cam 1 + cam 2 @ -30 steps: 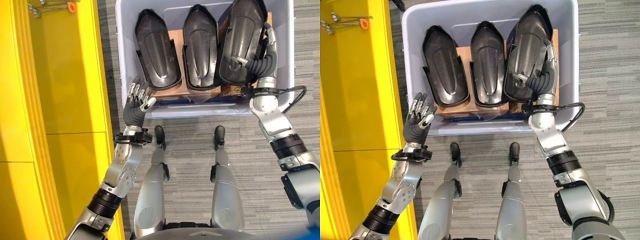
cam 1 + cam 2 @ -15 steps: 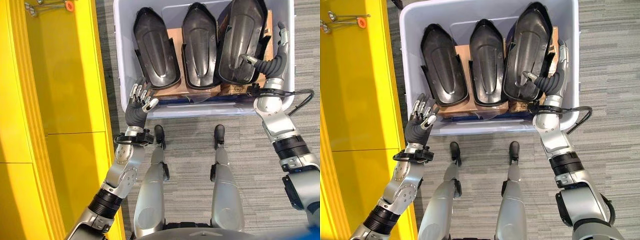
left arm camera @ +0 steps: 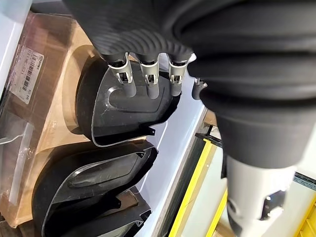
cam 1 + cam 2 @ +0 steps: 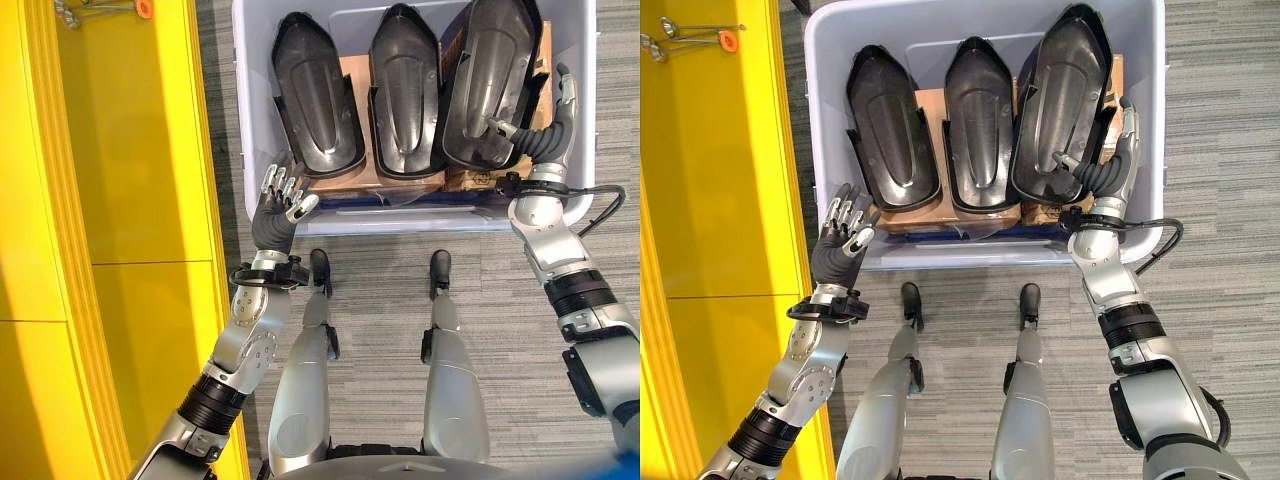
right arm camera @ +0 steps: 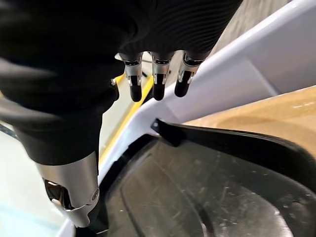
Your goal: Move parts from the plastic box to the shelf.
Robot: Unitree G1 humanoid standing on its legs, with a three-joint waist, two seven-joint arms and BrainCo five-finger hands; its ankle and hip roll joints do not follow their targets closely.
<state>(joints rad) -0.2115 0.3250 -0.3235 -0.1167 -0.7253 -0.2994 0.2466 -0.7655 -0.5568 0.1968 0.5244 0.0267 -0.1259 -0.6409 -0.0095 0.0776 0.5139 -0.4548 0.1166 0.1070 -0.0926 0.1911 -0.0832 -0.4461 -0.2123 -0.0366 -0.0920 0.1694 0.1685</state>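
While three black parts stand side by side in the box (image 4: 250, 120), none has reached the yellow shelf (image 4: 130, 150) on the robot's left.

Right part (image 4: 497, 85): the nearest of the three to the right hand (image 4: 545, 125). Long axis runs away from the robot, narrow tip at the far wall, broad end toward the near wall. It sits higher than, and overlaps, the middle part (image 4: 405, 95).

Right hand: inside the box at the part's near right edge, thumb lying over the rim onto the hollow face, fingers up along its outer side. Cannot tell whether they are clamped on the edge; the right wrist view shows straight fingers above the part's rim, apart from it.

Left hand (image 4: 278, 205): over the box at its near left corner, fingers straight and spread, holding nothing. The left part (image 4: 315, 95) lies just beyond it.

Judgement: the right arm is placed for the pick, and the part must then travel across the box leftward to the shelf.
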